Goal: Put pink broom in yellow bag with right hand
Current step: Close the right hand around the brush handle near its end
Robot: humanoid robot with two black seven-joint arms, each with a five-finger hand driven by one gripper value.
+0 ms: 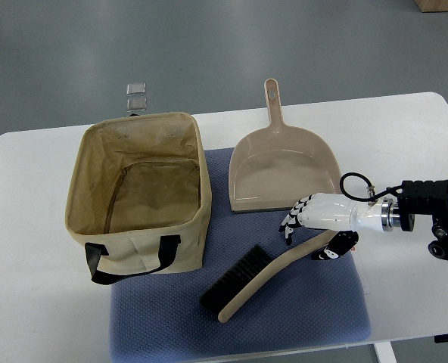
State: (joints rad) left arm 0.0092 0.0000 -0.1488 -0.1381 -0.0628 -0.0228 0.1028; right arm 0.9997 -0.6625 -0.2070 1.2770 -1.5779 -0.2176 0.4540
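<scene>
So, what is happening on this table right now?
A robot's right hand reaches in from the right and is at the handle end of a small broom, which lies on a blue mat. Its fingers are around the handle, but a firm grip cannot be confirmed. The open yellow bag stands to the left, with nothing visible inside. A dustpan lies behind the broom. The left hand is out of view.
</scene>
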